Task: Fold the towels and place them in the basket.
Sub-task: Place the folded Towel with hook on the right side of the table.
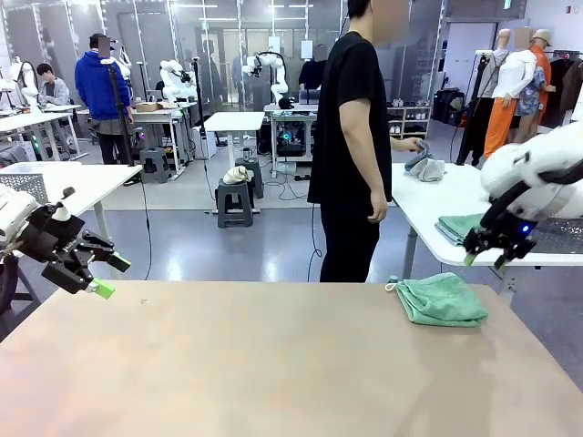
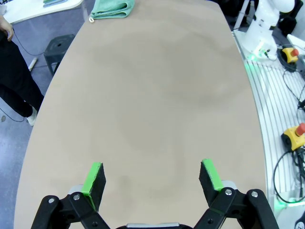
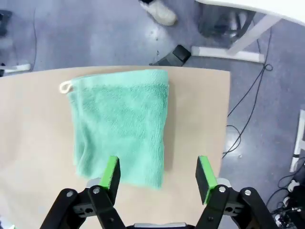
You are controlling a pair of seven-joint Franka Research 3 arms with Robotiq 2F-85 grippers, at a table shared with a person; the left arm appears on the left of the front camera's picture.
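A mint green towel [image 1: 442,299] [image 3: 121,121] lies folded on the brown table [image 1: 273,364] near its far right corner, its white loop at one corner. My right gripper [image 1: 485,260] [image 3: 158,174] moves quickly, open, well above the table, with nothing between its fingers. High over the table's left side, my left gripper [image 1: 111,276] [image 2: 152,179] is open wide and holds nothing. A person's hand holds a pale blue-grey towel [image 1: 424,167] at the white side table. A dark mesh basket [image 1: 557,235] shows partly behind my right arm.
A person in black [image 1: 351,146] stands beyond the far edge, turned toward the white side table [image 1: 437,205]. On that table lies another folded green towel [image 1: 458,228]. The brown table's edge runs close beside the mint towel.
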